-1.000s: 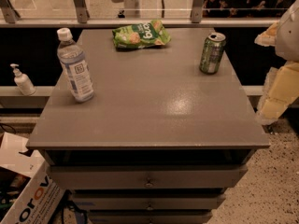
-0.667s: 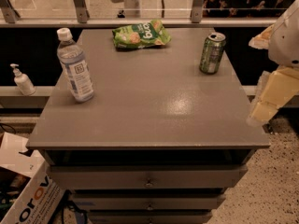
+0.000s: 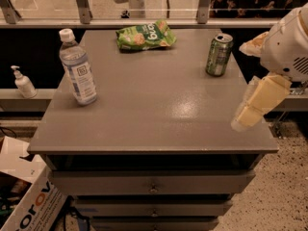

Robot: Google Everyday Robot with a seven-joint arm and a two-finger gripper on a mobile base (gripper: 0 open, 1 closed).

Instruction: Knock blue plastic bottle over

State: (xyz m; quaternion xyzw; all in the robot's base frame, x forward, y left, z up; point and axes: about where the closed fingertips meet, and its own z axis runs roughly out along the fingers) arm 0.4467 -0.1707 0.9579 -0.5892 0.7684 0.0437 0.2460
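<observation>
The blue plastic bottle [image 3: 78, 68] stands upright near the left edge of the grey table [image 3: 159, 114]. It is clear bluish plastic with a white cap and a pale label with a small dark square. My gripper [image 3: 251, 106] is at the far right, its cream finger hanging over the table's right front corner. It is far from the bottle, with the width of the table between them. The white arm housing [image 3: 288, 44] sits above it.
A green metal can [image 3: 219, 55] stands at the table's back right, close to my arm. A green snack bag [image 3: 145, 34] lies at the back middle. A white pump bottle [image 3: 22, 82] stands on a ledge to the left. A cardboard box [image 3: 24, 196] is on the floor at lower left.
My gripper has moved left and slightly down, from beside the table to over its right front corner. The bottle, the can and the bag have not moved.
</observation>
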